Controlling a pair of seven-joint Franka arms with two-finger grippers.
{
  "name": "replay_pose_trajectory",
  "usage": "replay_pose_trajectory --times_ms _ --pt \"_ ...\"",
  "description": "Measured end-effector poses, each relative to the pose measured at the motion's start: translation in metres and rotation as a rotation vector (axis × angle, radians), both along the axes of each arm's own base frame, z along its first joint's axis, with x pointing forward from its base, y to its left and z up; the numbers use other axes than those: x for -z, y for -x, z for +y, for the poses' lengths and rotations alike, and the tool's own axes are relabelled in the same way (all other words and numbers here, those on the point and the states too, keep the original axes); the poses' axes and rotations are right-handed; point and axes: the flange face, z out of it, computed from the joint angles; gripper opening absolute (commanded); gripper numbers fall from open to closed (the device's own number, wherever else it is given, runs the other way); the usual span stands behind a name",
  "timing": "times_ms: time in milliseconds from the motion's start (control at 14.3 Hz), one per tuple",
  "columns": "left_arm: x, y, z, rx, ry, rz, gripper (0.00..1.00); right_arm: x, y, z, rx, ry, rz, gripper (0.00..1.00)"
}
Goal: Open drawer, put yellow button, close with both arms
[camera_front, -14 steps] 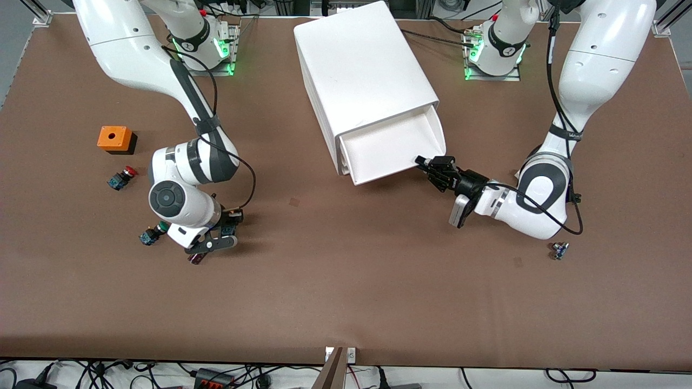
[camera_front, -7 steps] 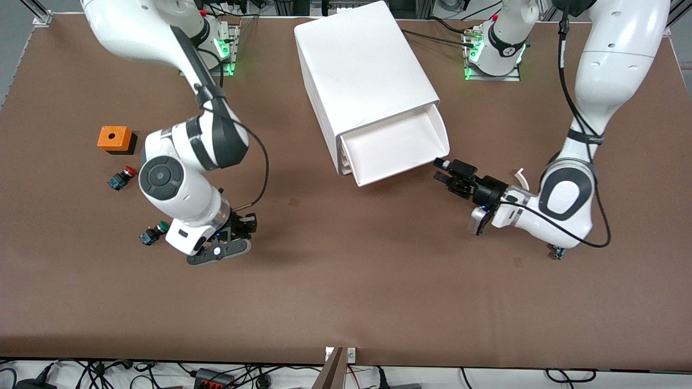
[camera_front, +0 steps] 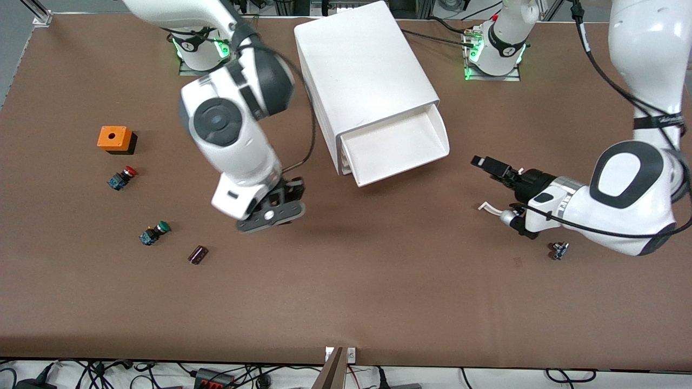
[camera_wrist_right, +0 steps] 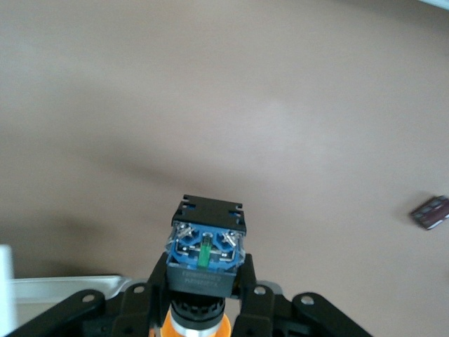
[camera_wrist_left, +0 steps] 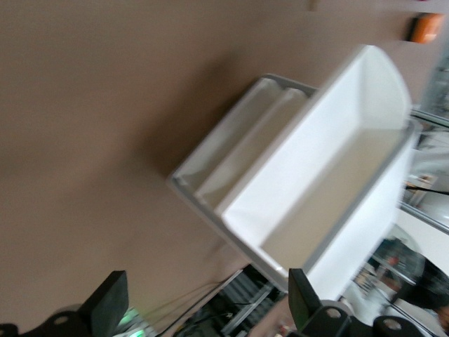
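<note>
My right gripper [camera_front: 272, 209] is up over the table, between the green-capped switch [camera_front: 154, 233] and the open drawer [camera_front: 397, 143]. In the right wrist view it [camera_wrist_right: 203, 284] is shut on the yellow button [camera_wrist_right: 205, 247], with the blue-black base outward and the orange-yellow cap [camera_wrist_right: 200, 327] toward the palm. The white cabinet [camera_front: 362, 70] stands at the table's middle with its top drawer pulled out and nothing inside. My left gripper [camera_front: 494, 168] is open and empty over the table beside the drawer, toward the left arm's end. In the left wrist view its [camera_wrist_left: 207, 309] fingers stand wide apart, facing the drawer [camera_wrist_left: 316, 189].
An orange box [camera_front: 114, 139], a red-capped switch [camera_front: 122, 177] and a small dark part [camera_front: 198, 254] lie toward the right arm's end. Another small part [camera_front: 559, 250] lies under the left arm.
My right gripper has risen from beside the green-capped switch and moved toward the drawer with the yellow button. My left gripper has drawn away from the drawer's corner toward the left arm's end.
</note>
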Motion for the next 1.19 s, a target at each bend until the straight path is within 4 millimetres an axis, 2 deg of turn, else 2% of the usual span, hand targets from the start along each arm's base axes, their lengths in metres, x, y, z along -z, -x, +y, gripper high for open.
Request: replay_pose_trajectory --times_ms 210,350,491,701,841,981,1192 --pt "-0.019 -0.004 0.016 0.041 -0.235 -0.086 1.0 -0.009 0.036 0.055 -0.013 -0.019 -0.014 0.0" --pt "-0.022 -0.012 0.03 0.048 -0.344 -0.15 1.0 -0.019 0.061 0.089 -0.014 -0.038 -0.028 0.0" --pt "-0.02 -0.023 0.039 0.038 -0.412 -0.222 1.0 -0.026 0.078 0.109 -0.02 -0.05 -0.035 0.0" --pt "-0.014 -0.031 0.046 0.029 -0.457 -0.266 1.0 -0.033 0.095 0.129 -0.016 -0.07 -0.048 0.0" --pt "-0.009 -0.036 0.05 0.018 -0.463 -0.28 1.0 -0.024 0.108 0.147 0.008 -0.079 -0.045 0.0" --pt "-0.004 -0.042 0.053 0.003 -0.463 -0.305 1.0 -0.005 0.116 0.163 0.01 -0.076 -0.038 0.0" --pt "-0.002 -0.043 0.054 -0.033 -0.48 -0.301 1.0 0.01 0.123 0.177 0.014 -0.085 -0.041 0.0"
